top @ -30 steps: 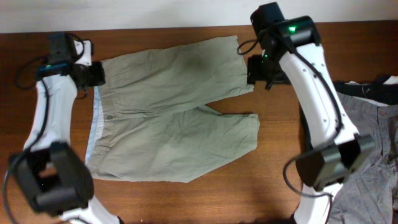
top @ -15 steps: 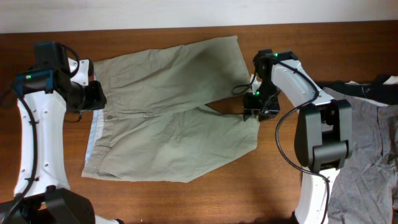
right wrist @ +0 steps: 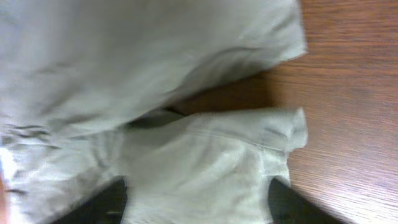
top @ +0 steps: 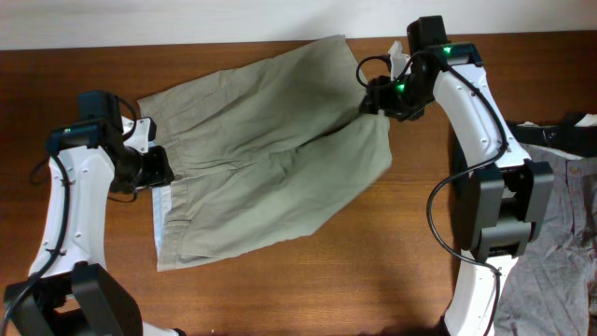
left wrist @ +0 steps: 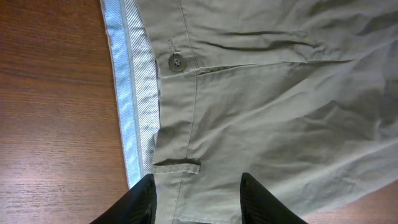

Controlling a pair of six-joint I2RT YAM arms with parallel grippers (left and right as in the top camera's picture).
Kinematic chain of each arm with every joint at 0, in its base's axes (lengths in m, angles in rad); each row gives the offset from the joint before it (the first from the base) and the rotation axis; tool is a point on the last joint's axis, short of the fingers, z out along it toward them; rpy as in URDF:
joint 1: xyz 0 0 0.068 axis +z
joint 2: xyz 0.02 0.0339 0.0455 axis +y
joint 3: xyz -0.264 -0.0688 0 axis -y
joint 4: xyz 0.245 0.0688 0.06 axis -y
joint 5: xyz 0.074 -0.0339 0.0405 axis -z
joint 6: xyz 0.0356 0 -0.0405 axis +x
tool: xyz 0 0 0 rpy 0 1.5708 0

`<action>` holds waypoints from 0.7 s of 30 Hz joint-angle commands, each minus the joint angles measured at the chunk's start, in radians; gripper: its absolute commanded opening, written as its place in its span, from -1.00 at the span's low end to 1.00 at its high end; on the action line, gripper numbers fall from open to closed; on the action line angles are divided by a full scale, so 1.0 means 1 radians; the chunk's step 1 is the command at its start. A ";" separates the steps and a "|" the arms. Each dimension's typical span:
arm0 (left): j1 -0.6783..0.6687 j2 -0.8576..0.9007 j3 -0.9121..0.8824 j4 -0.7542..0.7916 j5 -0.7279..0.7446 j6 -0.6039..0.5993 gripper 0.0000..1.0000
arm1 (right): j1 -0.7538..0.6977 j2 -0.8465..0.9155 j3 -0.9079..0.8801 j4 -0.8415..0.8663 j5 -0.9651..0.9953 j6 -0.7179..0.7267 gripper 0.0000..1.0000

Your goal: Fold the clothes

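The pale khaki-green shorts (top: 270, 159) lie spread on the wooden table (top: 373, 280), waistband with light-blue lining (top: 160, 224) at the left, legs toward the right. My left gripper (top: 157, 170) is over the waistband. In the left wrist view its jaws (left wrist: 199, 200) stand apart over flat cloth, near a belt loop (left wrist: 177, 165) and a button (left wrist: 176, 62). My right gripper (top: 373, 98) is at the near leg's hem, raised against the far leg. In the right wrist view the gripper's fingers stand apart over the near leg's cloth (right wrist: 249, 155).
Grey trousers (top: 550, 215) and a black piece (top: 536, 135) lie at the right edge of the table, beside the right arm. A pale wall runs along the table's far edge (top: 233, 28).
My right gripper has moved down and back with the near leg's hem, swinging that leg toward the far leg. The whole shorts have rotated. My left gripper has moved down along the waistband.
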 commanded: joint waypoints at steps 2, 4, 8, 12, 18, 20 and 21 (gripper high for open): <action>0.000 0.005 -0.014 0.000 0.013 -0.006 -0.13 | -0.067 -0.013 0.003 -0.143 0.099 0.004 0.52; -0.002 0.005 -0.028 0.000 0.038 -0.006 -0.13 | -0.094 -0.013 -0.006 -0.277 0.100 -0.016 0.52; -0.040 0.005 -0.073 0.048 0.042 -0.006 -0.13 | -0.078 -0.013 -0.198 -0.246 0.080 -0.018 0.60; -0.065 0.005 -0.076 0.067 0.042 -0.006 -0.12 | -0.027 -0.013 -0.406 -0.007 -0.013 0.100 0.62; -0.066 0.005 -0.076 0.068 0.042 -0.006 -0.11 | 0.014 -0.026 -0.427 0.103 -0.084 0.109 -0.92; -0.066 0.005 -0.076 0.071 0.042 -0.006 -0.11 | 0.018 -0.074 -0.350 -0.025 -0.080 0.114 -0.92; -0.066 0.005 -0.076 0.075 0.042 -0.006 -0.11 | 0.026 -0.102 -0.276 -0.111 -0.080 0.123 -0.92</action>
